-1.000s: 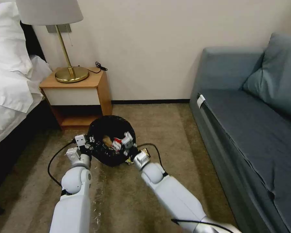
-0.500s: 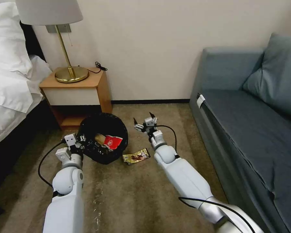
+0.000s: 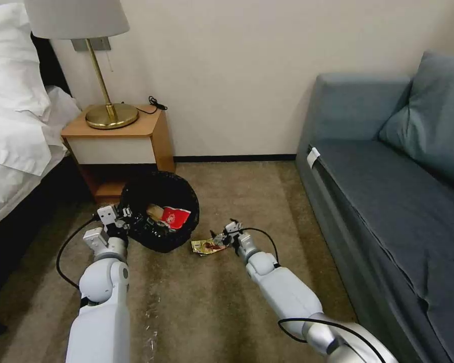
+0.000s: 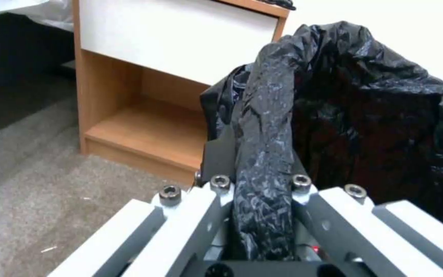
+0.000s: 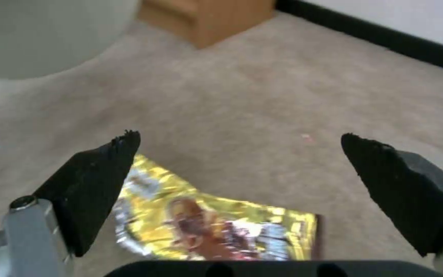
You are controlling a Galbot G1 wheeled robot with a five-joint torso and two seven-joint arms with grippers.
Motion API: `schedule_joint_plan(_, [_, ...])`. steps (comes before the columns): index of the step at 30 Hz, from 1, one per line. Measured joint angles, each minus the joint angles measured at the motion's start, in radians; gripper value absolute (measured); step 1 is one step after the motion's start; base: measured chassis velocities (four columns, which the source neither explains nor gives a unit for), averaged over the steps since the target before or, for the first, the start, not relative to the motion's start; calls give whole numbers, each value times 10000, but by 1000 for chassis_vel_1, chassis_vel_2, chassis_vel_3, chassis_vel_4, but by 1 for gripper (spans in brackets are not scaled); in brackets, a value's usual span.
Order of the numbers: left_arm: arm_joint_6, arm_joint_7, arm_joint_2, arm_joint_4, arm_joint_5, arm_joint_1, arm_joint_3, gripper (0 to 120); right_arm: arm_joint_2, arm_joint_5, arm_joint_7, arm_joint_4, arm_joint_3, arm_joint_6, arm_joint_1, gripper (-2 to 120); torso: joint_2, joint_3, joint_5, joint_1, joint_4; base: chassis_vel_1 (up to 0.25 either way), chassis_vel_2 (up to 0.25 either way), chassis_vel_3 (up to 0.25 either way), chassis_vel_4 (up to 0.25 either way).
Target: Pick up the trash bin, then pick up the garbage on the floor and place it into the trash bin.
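Note:
The trash bin (image 3: 136, 194), lined with a crinkly black bag, sits tilted in front of the nightstand. My left gripper (image 3: 117, 216) is shut on its near-left rim; the left wrist view shows the gripper (image 4: 256, 156) pinching the bag-covered rim (image 4: 270, 111). Garbage lies inside the bin: a red-and-white carton (image 3: 175, 218) and a brown paper piece (image 3: 154, 212). A shiny gold wrapper (image 3: 206, 246) lies on the carpet right of the bin. My right gripper (image 3: 224, 236) hangs open low over its right end. In the right wrist view the gripper (image 5: 239, 140) straddles the wrapper (image 5: 216, 227) without touching it.
A wooden nightstand (image 3: 121, 146) with a brass lamp (image 3: 111, 116) stands behind the bin, and a bed (image 3: 15, 131) lies to the left. A grey-blue sofa (image 3: 388, 191) runs along the right. Open carpet (image 3: 186, 307) lies between my arms.
My right gripper left the bin mouth, swung right and dropped down to the gold wrapper. The red carton now lies in the bin. The bin shifted slightly left with my left gripper.

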Motion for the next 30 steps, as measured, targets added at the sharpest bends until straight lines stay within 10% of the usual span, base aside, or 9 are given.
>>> schedule_joint_plan(19, [14, -44, -170, -486, 232, 342, 72, 4, 509, -1224, -444, -1007, -273, 263, 134, 100, 0, 0, -1, 0, -1, 0, 0, 0, 0])
schedule_joint_plan(30, [-69, -35, -272, -825, 317, 543, 13, 4, 692, -4267, 2258, -2190, 412, 251, 202, 100, 0, 0, -1, 0, -3, 0, 0, 0, 0])
